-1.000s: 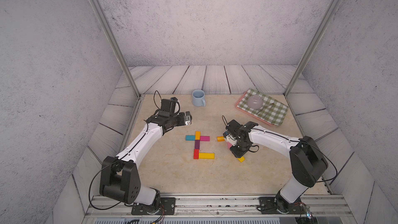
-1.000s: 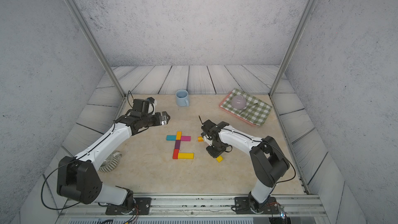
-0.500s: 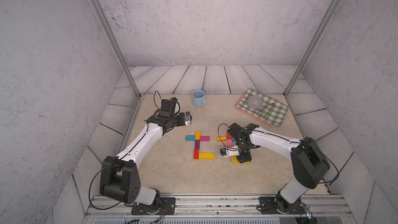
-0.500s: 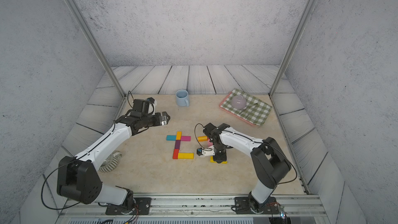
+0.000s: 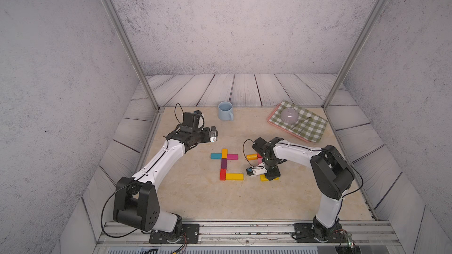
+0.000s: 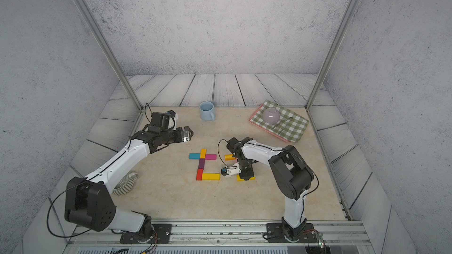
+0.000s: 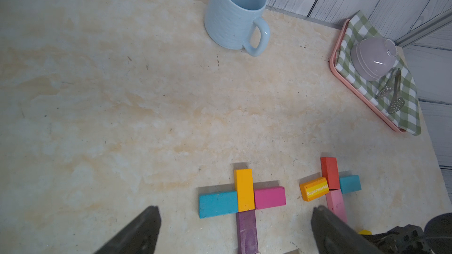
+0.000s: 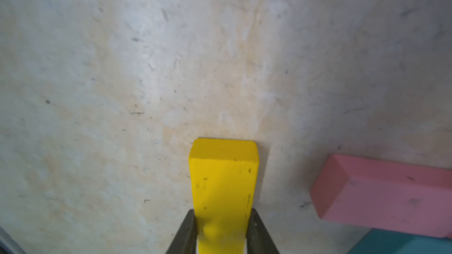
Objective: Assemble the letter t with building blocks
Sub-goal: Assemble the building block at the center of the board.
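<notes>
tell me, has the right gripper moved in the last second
yes: the right gripper, shut on a yellow block, has swivelled; the block now lies in line with the first t's yellow foot, not slanted

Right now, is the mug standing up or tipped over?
Upright: the mug stands on its base, mouth up, handle at its side.
</notes>
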